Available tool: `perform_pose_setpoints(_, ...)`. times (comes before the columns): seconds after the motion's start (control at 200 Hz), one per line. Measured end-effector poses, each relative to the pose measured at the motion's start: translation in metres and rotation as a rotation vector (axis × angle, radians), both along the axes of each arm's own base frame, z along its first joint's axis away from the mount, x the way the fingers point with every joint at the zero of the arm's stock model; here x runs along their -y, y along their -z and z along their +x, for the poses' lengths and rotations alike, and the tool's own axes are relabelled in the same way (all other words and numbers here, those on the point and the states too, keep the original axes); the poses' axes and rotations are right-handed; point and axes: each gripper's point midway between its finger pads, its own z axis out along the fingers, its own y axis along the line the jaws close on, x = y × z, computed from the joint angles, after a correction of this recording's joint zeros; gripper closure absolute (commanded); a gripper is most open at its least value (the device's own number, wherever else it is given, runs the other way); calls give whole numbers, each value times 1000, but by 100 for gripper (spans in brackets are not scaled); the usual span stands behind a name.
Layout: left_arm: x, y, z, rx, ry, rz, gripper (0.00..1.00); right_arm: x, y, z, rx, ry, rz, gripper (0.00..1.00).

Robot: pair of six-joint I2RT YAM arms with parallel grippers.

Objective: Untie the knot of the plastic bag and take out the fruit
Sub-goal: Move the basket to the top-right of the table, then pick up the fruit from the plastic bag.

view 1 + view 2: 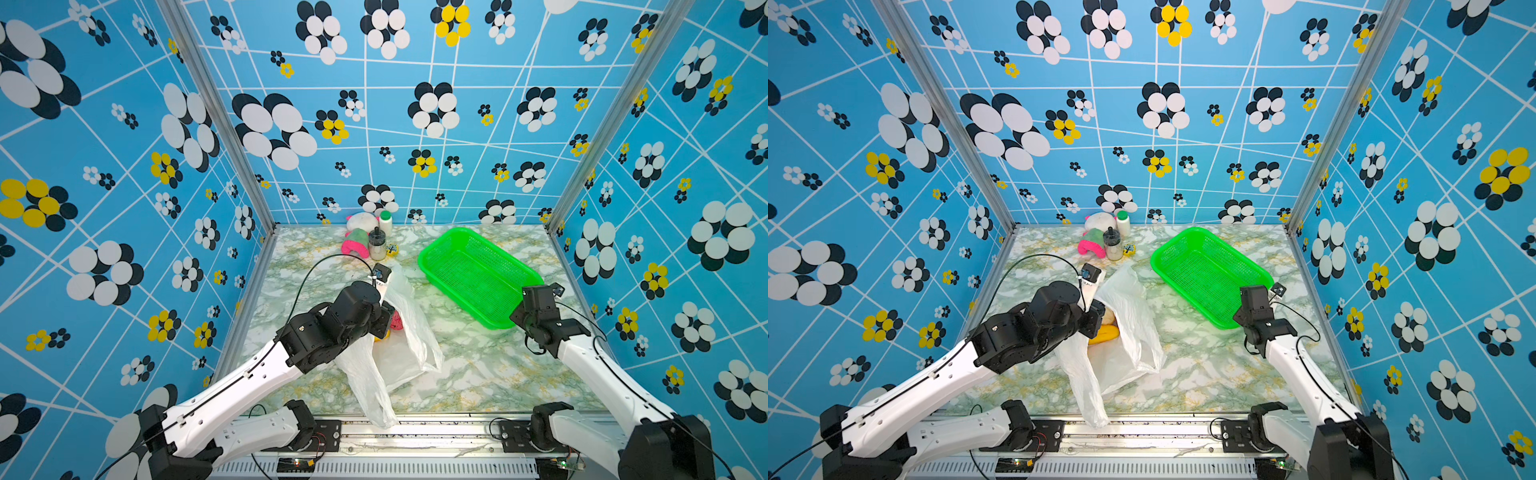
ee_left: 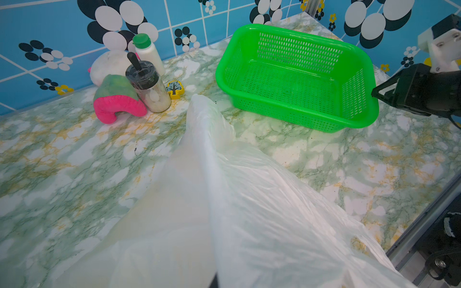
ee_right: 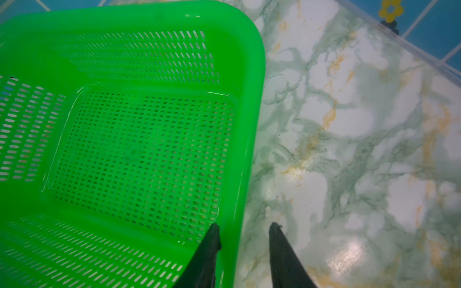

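The white plastic bag (image 1: 409, 345) lies mid-table with its mouth lifted, and a loose handle trails to the front rail. My left gripper (image 1: 390, 309) is shut on the bag's upper film and holds it up; the film hides the fingertips in the left wrist view. Fruit shows inside the mouth: a yellow one (image 1: 1104, 332) and a red bumpy one (image 1: 397, 322). The knot does not show. My right gripper (image 3: 244, 227) is open and straddles the near rim of the green basket (image 3: 252, 99), one finger inside and one outside. The basket holds nothing.
At the back stand a pink-and-white plush toy (image 1: 359, 232), a clear jar with a black lid (image 1: 377, 245), a white bottle with a green cap (image 1: 385, 222) and a small yellow piece (image 1: 391, 249). Blue patterned walls close three sides. A metal rail runs along the front.
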Motion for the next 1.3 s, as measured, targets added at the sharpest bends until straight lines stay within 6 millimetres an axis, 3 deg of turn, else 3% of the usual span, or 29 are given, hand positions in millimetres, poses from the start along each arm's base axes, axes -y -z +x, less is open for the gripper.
perform_pose_setpoints(0.185,-1,1,-1,1,1,0,100,9,-14,-39,56,29,10,55)
perform_pose_setpoints(0.32,-1,1,-1,1,1,0,100,10,-25,-54,69,10,4,43)
perform_pose_setpoints(0.385,-1,1,-1,1,1,0,100,2,-41,-57,87,-48,-3,39)
perform_pose_setpoints(0.455,0,0,-1,3,1,-2,100,-21,-77,-53,171,-167,1,37)
perform_pose_setpoints(0.6,1,2,1,1,-3,3,100,-98,-164,-57,414,-526,88,50)
perform_pose_setpoints(0.715,2,6,3,-6,-4,11,100,-177,-192,-73,505,-843,163,63)
perform_pose_setpoints(0.84,2,9,6,-16,-12,18,100,-280,-180,-113,491,-1201,161,71)
perform_pose_setpoints(0.935,1,10,7,-20,-18,15,100,-325,-156,-126,440,-1306,132,73)
perform_pose_setpoints(1.139,0,13,6,-27,-16,10,100,-353,-103,-101,332,-1230,0,73)
perform_pose_setpoints(1.219,0,13,6,-27,-16,9,100,-358,-93,-95,307,-1210,-30,68)
perform_pose_setpoints(1.299,0,13,6,-27,-17,10,100,-356,-95,-93,312,-1192,-48,62)
